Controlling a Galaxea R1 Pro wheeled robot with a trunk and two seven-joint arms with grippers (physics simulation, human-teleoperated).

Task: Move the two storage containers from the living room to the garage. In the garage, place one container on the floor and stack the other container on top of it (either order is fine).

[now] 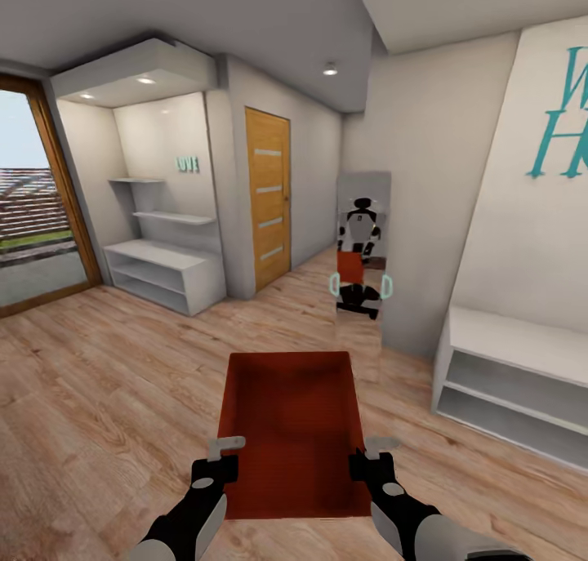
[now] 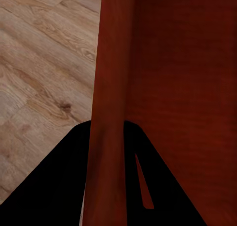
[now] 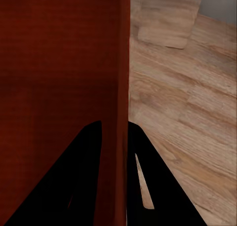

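Just in front of my chest, I am gripping one storage container (image 1: 292,430), my left end effector (image 1: 219,456) and right end effector (image 1: 369,456) each clamping a side wall. Beyond, over the wood plank floor (image 1: 98,398), a mirror (image 1: 363,251) and wooden door (image 1: 268,198) are showing, so I am judging the garage delivery and stacking undone.
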